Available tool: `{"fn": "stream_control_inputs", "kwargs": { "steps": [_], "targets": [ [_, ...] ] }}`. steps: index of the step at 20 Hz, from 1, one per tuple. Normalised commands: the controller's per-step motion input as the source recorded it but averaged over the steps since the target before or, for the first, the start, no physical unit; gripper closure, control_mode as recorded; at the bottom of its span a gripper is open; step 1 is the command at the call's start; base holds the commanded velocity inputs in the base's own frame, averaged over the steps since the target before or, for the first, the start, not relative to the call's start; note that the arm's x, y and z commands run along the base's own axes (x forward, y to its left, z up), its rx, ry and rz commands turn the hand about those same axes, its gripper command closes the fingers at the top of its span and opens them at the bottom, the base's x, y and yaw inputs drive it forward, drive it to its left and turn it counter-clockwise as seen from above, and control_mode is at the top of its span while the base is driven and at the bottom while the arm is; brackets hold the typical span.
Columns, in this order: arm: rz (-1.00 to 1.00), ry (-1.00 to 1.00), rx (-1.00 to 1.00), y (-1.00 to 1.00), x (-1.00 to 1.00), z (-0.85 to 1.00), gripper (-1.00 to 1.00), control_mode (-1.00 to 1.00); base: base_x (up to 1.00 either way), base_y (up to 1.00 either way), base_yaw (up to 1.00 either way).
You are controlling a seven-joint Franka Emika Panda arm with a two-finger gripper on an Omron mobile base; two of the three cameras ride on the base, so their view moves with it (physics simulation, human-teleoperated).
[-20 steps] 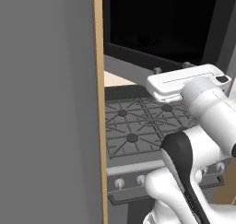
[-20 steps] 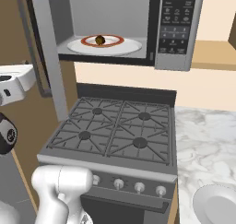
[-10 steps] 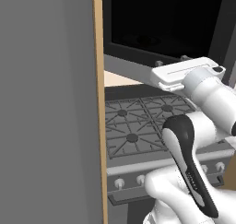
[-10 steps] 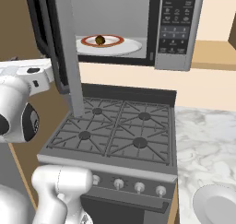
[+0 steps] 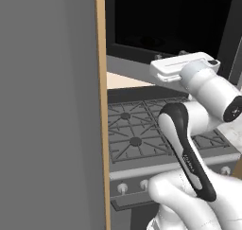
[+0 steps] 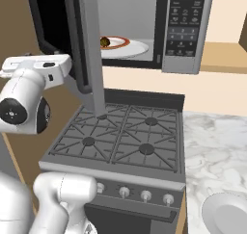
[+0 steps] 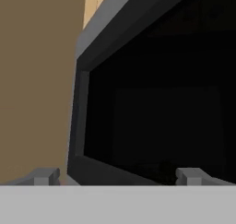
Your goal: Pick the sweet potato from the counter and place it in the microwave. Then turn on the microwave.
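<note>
Sweet potato [image 6: 104, 42] already on white plate [image 6: 126, 48] inside microwave [image 6: 185, 28]. Door [image 6: 87, 45] swung more toward shut than a moment ago. Claw [image 7: 117, 176] empty, fingers wide apart, pressed close behind door. Next: finish shutting, then press start.

Flat, even render light — soft-edged

This is a rendered home kitchen. A dark grated four-burner gas stove [image 6: 123, 139] with a row of knobs along its front fills the middle of the right base view. Above it hangs a black-fronted microwave [image 6: 185, 28], its dark glass door [image 6: 72, 40] swung open. At lower right runs a white-grey marbled stone counter [image 6: 217, 151]; wood-toned panels at the frame's edges are probably cabinets.
</note>
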Motion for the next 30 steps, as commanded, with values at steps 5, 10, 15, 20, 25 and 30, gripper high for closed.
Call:
{"fn": "stream_control_inputs", "kwargs": {
  "steps": [5,10,15,20,25,30],
  "targets": [
    [0.0,0.0,0.02,-0.34,0.44,0.0,-1.0,-1.0,0.0,0.0,0.0],
    [0.0,0.0,0.02,-0.37,0.41,0.0,-1.0,-1.0,0.0,0.0,0.0],
    [0.0,0.0,0.01,-0.28,0.39,0.0,-1.0,-1.0,0.0,0.0,0.0],
    [0.0,0.0,0.01,-0.26,0.4,0.0,-1.0,-1.0,0.0,0.0,0.0],
    [0.0,0.0,0.0,-0.24,0.4,0.0,-1.0,-1.0,0.0,0.0,0.0],
    [0.0,0.0,0.0,-0.24,0.36,0.0,-1.0,-1.0,0.0,0.0,0.0]
  ]
}}
